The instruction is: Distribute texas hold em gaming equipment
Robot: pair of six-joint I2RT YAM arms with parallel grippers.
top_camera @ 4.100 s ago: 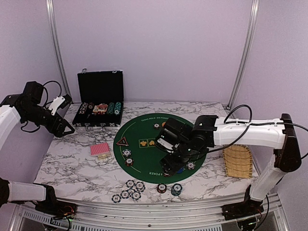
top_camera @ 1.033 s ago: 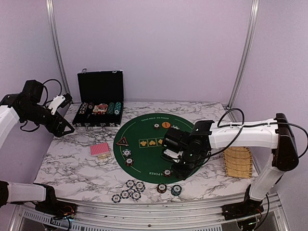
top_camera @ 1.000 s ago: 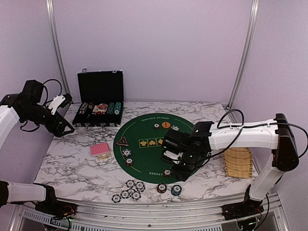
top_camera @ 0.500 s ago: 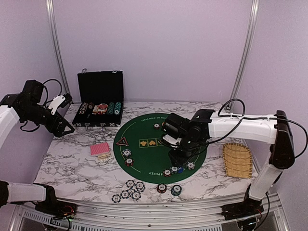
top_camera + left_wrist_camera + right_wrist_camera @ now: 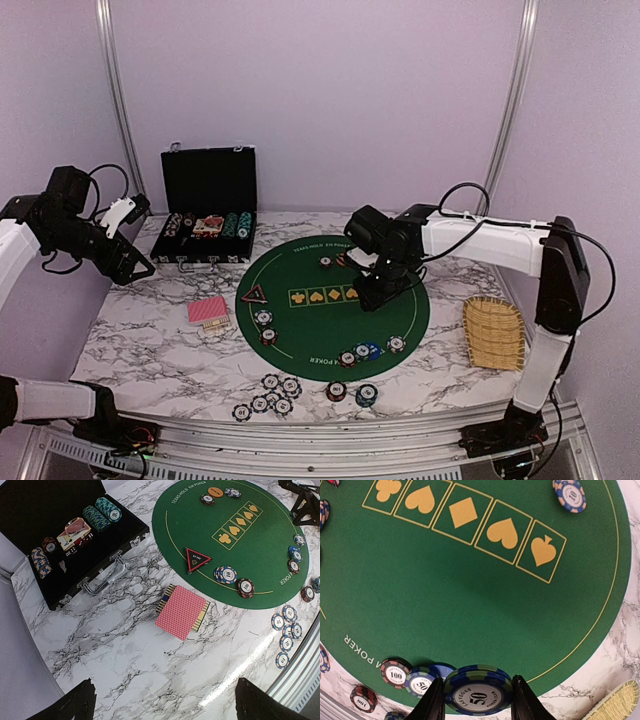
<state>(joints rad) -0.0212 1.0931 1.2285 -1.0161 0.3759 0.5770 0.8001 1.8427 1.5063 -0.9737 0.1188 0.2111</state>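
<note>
Above the round green felt mat (image 5: pixel 300 325), just right of its centre, the right gripper (image 5: pixel 372 293) is carrying a blue stripe-edged poker chip (image 5: pixel 478 695) marked 50, its 2 fingers (image 5: pixel 435 702) clamping the rim from either side. The step in hand looks like a chip transfer. The chip is hanging clear of the felt near the row of 5 gold suit boxes (image 5: pixel 464 513). The next move therefore calls for choosing a seat, lowering squarely and parting the fingers only once the chip is lying flat, without nudging the small chip row (image 5: pixel 370 352) at the mat's 6 o'clock rim. The left gripper (image 5: pixel 128 258) is waiting raised at 9 o'clock, fingers spread wide and holding nothing, to the left of the red-backed deck of cards (image 5: pixel 181 611) lying just off the mat's 9 o'clock edge. Everything is sitting on a white grey-veined marble tabletop (image 5: pixel 150 345). The black hinged case (image 5: pixel 208 190) is standing open at 11 o'clock, a woven yellow tray (image 5: pixel 494 333) is lying at 4 o'clock, and plain lilac walls (image 5: pixel 320 100) are closing in the cell.
</note>
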